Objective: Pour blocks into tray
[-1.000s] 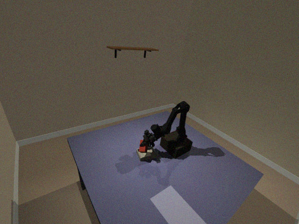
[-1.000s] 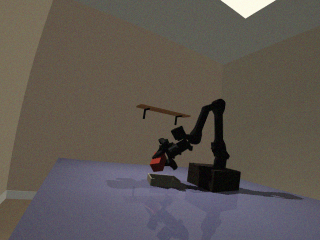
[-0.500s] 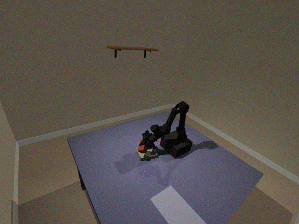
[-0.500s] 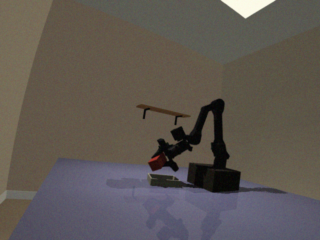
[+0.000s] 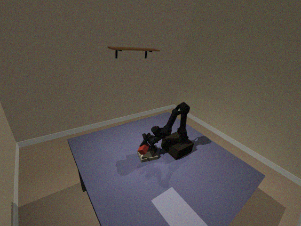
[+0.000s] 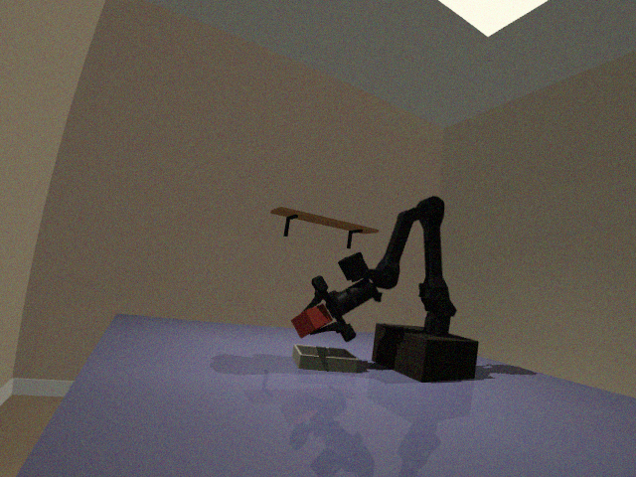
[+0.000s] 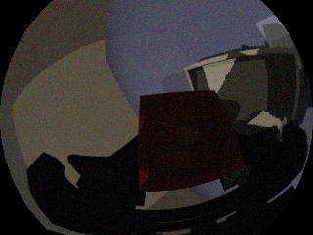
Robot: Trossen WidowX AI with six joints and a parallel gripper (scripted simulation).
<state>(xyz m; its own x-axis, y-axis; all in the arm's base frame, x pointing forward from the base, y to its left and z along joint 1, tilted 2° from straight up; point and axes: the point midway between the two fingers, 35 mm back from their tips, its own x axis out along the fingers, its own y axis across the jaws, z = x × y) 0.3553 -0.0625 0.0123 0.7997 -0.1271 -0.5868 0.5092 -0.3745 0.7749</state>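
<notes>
The top view looks down from high up, far from the square blue bench (image 5: pixel 116 150) (image 6: pixel 154 410) (image 7: pixel 147 39). The exterior view looks across it from low down. The wrist view peeks out close behind the black metal pincer (image 5: pixel 148 143) (image 6: pixel 319 319) (image 7: pixel 188 147).

Bent high at the elbow, with the forearm sloping down and away from the base above the surface. Wrist pitched downward and rolled, hand (image 5: pixel 145 146) (image 6: pixel 322 319) (image 7: pixel 175 127) slanting low at the arm's end. Fingers parted, closed firmly around something between them.
</notes>
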